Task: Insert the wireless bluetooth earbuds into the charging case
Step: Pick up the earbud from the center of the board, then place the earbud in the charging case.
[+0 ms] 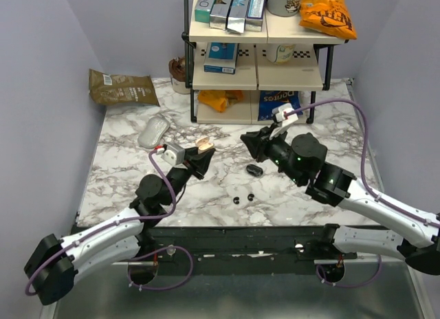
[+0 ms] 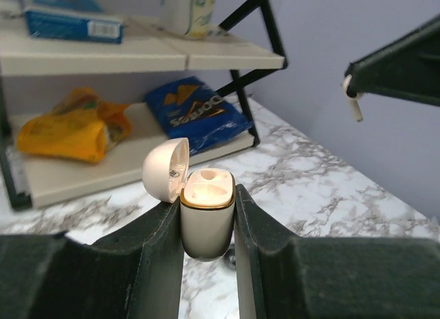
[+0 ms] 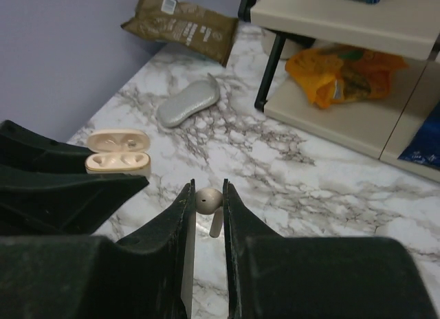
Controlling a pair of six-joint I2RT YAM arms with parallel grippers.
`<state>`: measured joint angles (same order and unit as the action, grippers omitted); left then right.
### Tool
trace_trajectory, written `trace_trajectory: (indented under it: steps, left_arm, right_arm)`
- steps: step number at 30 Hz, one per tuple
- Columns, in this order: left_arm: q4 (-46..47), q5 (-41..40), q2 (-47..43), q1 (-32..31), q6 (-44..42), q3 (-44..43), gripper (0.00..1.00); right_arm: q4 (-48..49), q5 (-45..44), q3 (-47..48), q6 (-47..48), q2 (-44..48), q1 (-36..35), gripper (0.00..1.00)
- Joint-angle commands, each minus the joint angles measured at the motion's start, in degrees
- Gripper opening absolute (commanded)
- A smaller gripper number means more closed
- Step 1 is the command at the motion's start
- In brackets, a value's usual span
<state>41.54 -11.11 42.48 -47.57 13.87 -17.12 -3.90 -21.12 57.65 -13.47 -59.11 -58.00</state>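
Right wrist view: we see the right gripper [image 3: 208, 190] closed on a cream earbud [image 3: 207, 200]. Its head is pinched between the two fingertips and its stem hangs below them. Ahead and to the left is the charging case [image 3: 118, 152], cream like the bud. Its lid is swung open and its sockets are turned toward us.

The left gripper [image 2: 206, 216] clamps that case by its sides and holds it off the marble table [image 1: 137, 174]. The lid [image 2: 166, 169] tips to one side of the mouth.

We judge the step in hand to be carrying the bud to the case, with the two near each other but apart. The next move calls for closing that gap, lining the stem up with one socket, sinking it stem-first and only then letting go. Both sockets look empty.

Nothing stands in the air between the grippers. The tight spots are the raised lid and the left fingers flanking the narrow mouth (the right fingers are bulky beside it).

On the table below lie a black oval pod [image 1: 254, 170] and, nearer the arm bases, two tiny black buds [image 1: 236, 199] just beside each other, untouched and well apart from the held case. Further out are a grey oval object [image 3: 189, 102] (pouch or mouse, we cannot tell), a brown bag [image 3: 182, 23] and the snack shelf [image 1: 258, 85].
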Motion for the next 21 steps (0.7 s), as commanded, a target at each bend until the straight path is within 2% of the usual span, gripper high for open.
trace_trajectory:
  steps: [1,4,9,21]
  left_arm:
    - [21.70,12.94,9.09,0.90,-2.54,-5.02,0.00]
    - [28.92,18.40,15.34,1.78,-1.04,-7.83,0.00]
    - [32.46,23.32,22.98,2.48,0.54,-13.10,0.00]
    - [39.14,27.02,32.49,2.48,6.17,-17.50,0.00]
  right_arm:
    - [1.35,-2.52,2.21,4.07,2.59,0.25,0.01]
    - [5.29,-2.25,0.37,5.38,5.58,0.17,0.01]
    - [11.36,-1.99,-2.36,7.85,8.92,0.17,0.01]
    - [21.82,-1.03,-6.49,11.10,8.75,0.25,0.01]
